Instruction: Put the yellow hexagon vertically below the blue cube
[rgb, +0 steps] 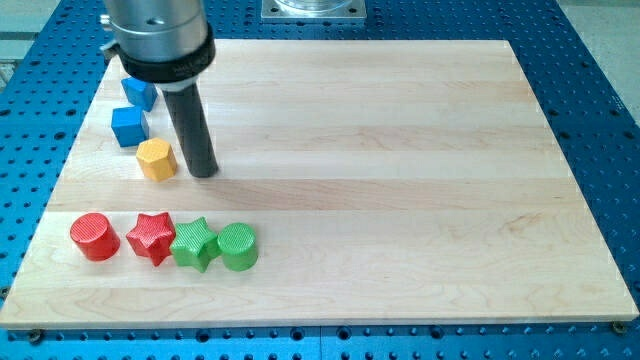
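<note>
Camera view: hexagon (155, 159) sits near the board's left edge, just below the cube (129, 126). My tip (204, 172), fingerless, stands just right. Light, rigid, probably slides easily; push a flat side.

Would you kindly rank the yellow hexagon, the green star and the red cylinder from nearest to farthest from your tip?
From my tip:
1. Yellow hexagon, just to the view's left.
2. Green star, toward the view's bottom.
3. Red cylinder, at the view's bottom left.

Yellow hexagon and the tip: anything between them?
Nothing: in the camera view only a narrow strip of bare board separates my tip from the yellow hexagon, which sits to its left.
</note>
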